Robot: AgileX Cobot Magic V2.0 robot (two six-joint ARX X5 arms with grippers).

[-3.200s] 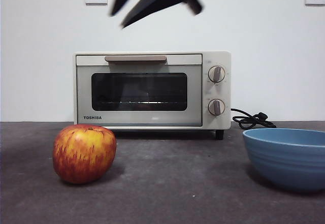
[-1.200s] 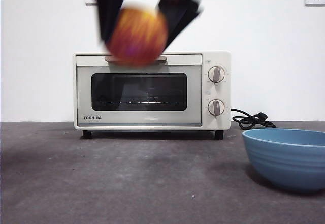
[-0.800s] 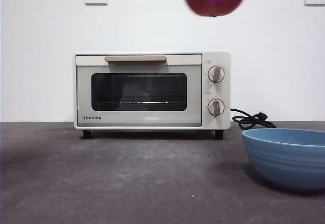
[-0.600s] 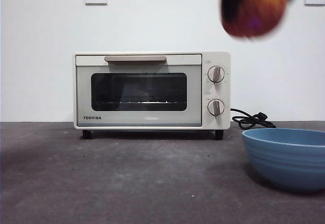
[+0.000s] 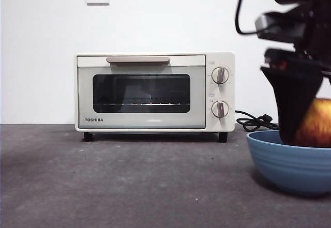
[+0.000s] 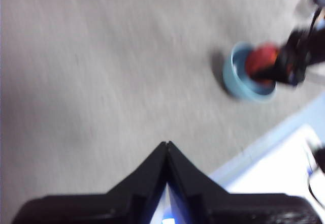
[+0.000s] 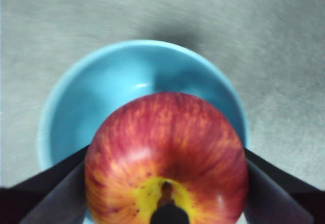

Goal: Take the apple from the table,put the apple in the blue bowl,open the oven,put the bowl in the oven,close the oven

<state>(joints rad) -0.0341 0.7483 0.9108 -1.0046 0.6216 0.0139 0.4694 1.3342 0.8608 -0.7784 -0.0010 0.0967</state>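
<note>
In the front view the right end effector [image 5: 305,119] hides most of the apple [image 5: 316,123], the picture's right edge cuts off the blue bowl [image 5: 289,163], and the left wrist picture is blurred. The apple, red streaked with yellow around its stem, sits clamped between the right end effector's black jaws, low over the bowl's hollow and partly below its rim. The left end effector [image 6: 166,145], jaws pressed together on nothing, hangs well apart over bare desk [image 5: 129,181], and open desk lies before the closed oven [image 5: 155,91].
</note>
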